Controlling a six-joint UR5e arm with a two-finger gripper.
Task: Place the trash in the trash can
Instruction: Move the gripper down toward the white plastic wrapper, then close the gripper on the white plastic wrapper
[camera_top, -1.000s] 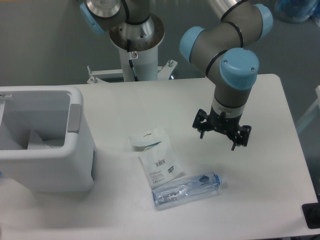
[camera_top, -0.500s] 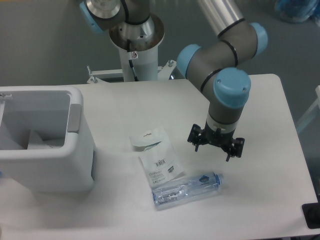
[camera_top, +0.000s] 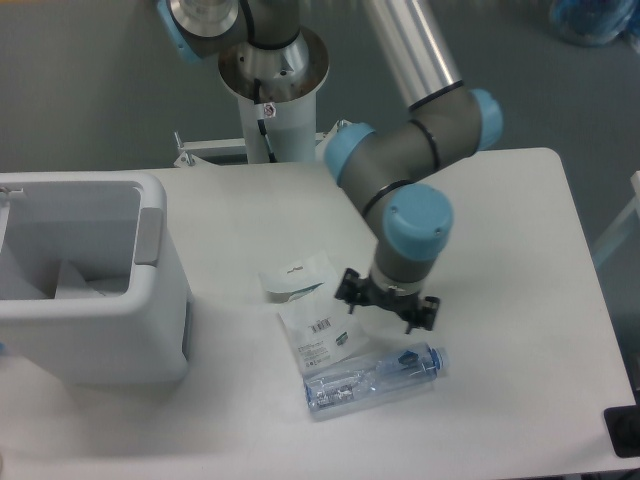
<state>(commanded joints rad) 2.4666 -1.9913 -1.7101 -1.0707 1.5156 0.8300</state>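
Observation:
The trash lies on the white table: a flat crinkly plastic packet (camera_top: 312, 313) with a barcode label, and a clear bottle (camera_top: 372, 379) with a blue cap lying on its side just in front of it. My gripper (camera_top: 388, 309) hangs just behind the bottle's cap end and at the packet's right edge, with nothing visibly in it. Its fingers are wide open. The trash can (camera_top: 90, 276), a boxy white bin with a grey tab, stands at the table's left edge.
The arm's base column (camera_top: 270, 90) rises behind the table's far edge. Something pale lies inside the bin. A dark object (camera_top: 622, 432) sits at the table's front right corner.
The arm has swung left and toward the front, carrying the gripper from the right side of the table to just behind the bottle. Packet and bottle have not moved.

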